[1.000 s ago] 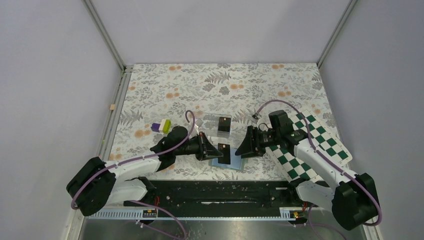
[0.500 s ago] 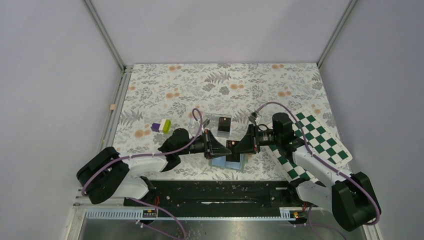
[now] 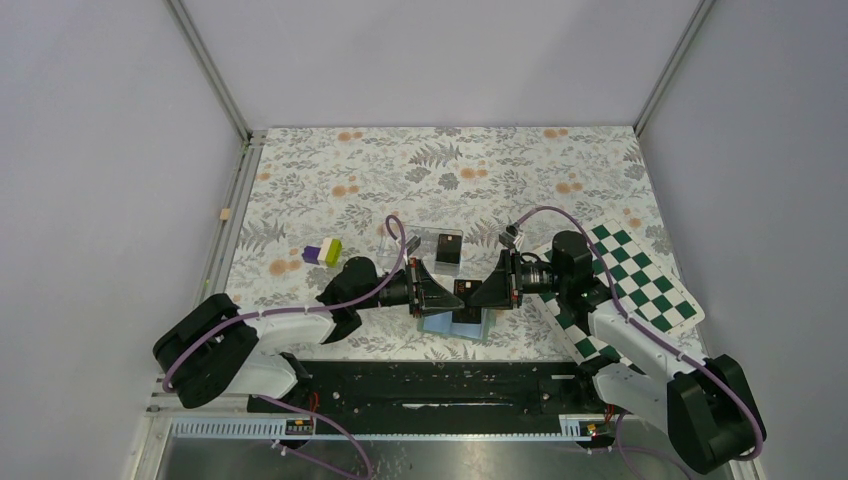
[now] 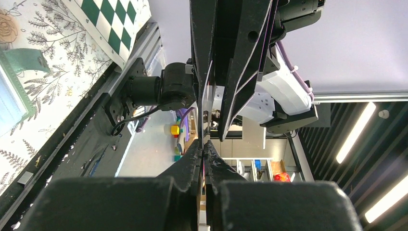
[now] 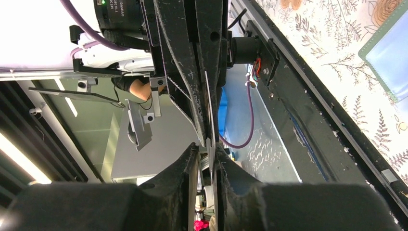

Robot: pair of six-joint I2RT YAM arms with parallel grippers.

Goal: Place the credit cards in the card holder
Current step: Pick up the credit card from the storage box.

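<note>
Above the card holder (image 3: pixel 437 325), left fingers (image 4: pixel 186 166) pinch 1 credit card (image 3: pixel 462 291) tight; right fingers (image 5: pixel 190 163) bracket its other edge (grip unclear).

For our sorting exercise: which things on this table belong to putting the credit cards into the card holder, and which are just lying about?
Job in hand: raised credit card; second credit card; card holder.

Lying about: chequered board; purple-white-green block; clear box.
</note>
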